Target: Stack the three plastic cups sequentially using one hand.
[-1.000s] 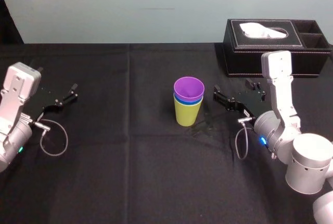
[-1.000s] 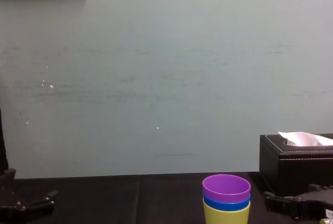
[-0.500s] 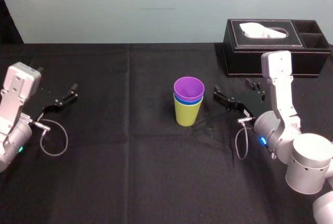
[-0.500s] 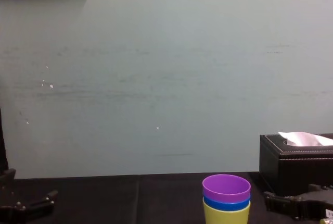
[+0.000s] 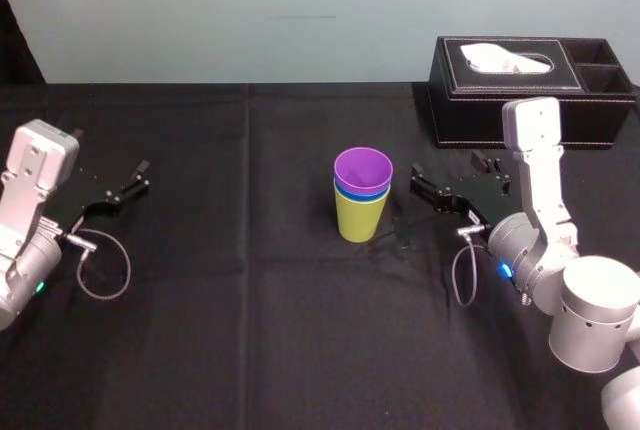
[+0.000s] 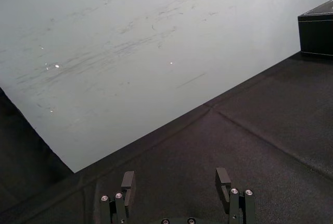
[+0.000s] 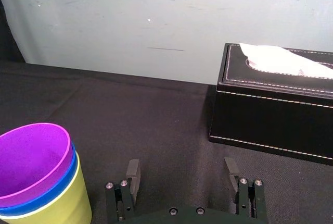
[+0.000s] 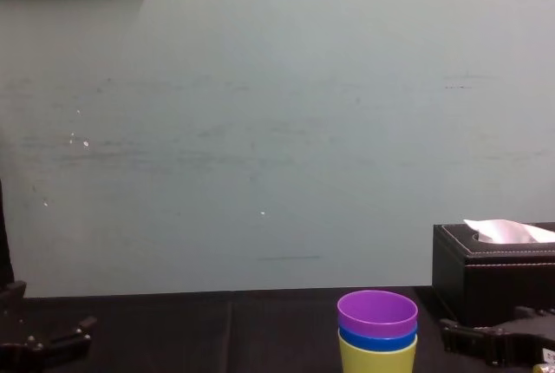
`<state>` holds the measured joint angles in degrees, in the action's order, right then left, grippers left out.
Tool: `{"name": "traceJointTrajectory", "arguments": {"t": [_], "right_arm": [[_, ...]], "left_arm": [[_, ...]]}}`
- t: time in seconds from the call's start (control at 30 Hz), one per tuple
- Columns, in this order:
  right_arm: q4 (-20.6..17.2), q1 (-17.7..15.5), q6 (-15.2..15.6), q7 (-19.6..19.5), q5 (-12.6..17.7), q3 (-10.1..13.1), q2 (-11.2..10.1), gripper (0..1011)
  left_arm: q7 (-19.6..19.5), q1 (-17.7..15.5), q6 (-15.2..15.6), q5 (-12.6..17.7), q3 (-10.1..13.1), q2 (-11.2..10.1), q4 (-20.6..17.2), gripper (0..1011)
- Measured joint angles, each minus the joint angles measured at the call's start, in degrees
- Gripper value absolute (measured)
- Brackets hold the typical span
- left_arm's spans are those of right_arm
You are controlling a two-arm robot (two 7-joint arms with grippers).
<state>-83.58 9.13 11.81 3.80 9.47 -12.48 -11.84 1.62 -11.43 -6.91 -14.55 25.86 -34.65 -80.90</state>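
Your stack looks done, purple cup [image 5: 362, 166] in blue cup [image 5: 346, 191] in yellow-green cup [image 5: 361, 219] at mid-bench [image 5: 250, 330]; the right gripper [image 7: 181, 166], fingers spread and empty, sits just right of it, so only a clean retreat remains, with the left gripper [image 6: 175, 177] idle far left, fingers released.
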Motion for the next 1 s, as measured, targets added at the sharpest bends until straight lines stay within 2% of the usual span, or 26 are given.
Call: {"name": "traceJointTrajectory", "arguments": {"t": [1.0], "right_arm": [[0.00,0.00,0.00,0.00,0.00,0.00,0.00,1004]], "left_arm": [[0.00,0.00,0.00,0.00,0.00,0.00,0.00,1012]]}}
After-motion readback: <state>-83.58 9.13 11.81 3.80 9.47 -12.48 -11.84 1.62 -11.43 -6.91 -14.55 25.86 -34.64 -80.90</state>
